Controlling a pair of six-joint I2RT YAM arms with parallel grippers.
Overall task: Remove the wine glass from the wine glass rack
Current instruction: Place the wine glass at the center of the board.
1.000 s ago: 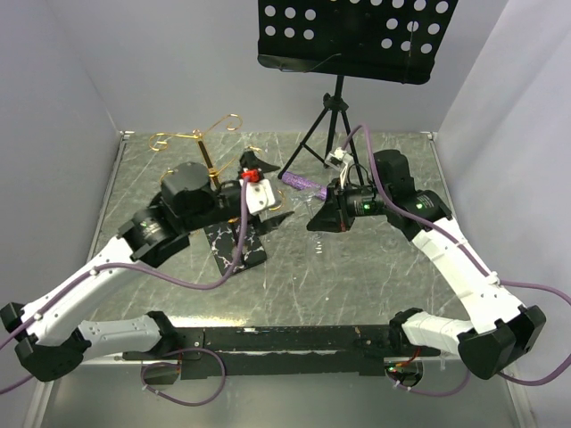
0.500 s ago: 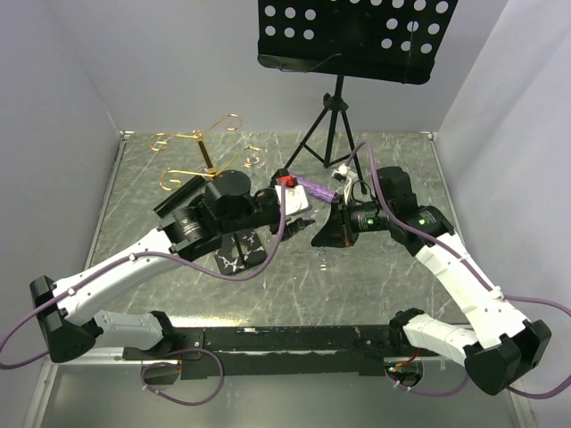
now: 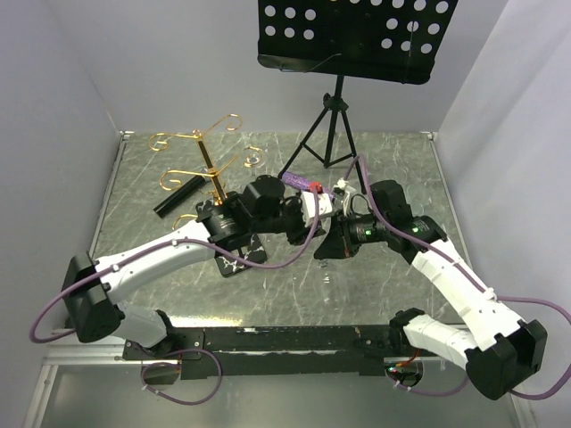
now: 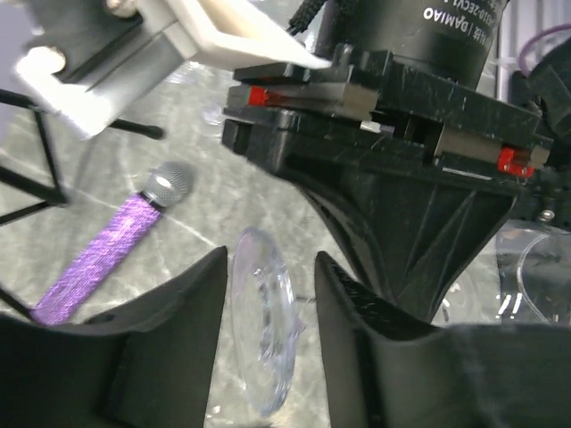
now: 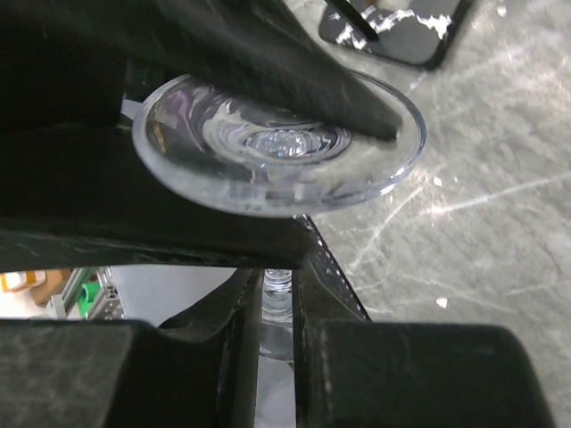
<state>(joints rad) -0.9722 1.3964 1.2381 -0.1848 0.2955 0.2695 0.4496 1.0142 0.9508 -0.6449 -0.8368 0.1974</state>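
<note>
My right gripper (image 5: 278, 276) is shut on the stem of the clear wine glass (image 5: 277, 143), holding it above the table, apart from the rack. Its round foot (image 4: 265, 330) stands edge-on between the fingers of my left gripper (image 4: 272, 267), which are partly open: one finger is close against the foot and a gap shows at the other. In the top view both grippers meet at mid-table, left (image 3: 319, 209) against right (image 3: 332, 239). The gold wine glass rack (image 3: 207, 156) stands behind on its black veined base (image 3: 234, 260).
A black tripod music stand (image 3: 335, 125) rises at the back. A purple microphone (image 3: 302, 183) lies just behind the grippers, also seen in the left wrist view (image 4: 107, 250). A black cylinder (image 3: 183, 196) lies left of the rack. White walls enclose the table.
My left arm has swung right from the rack to the right gripper, its jaws narrowing around the glass's foot. The right gripper has shifted slightly nearer, still holding the stem.
</note>
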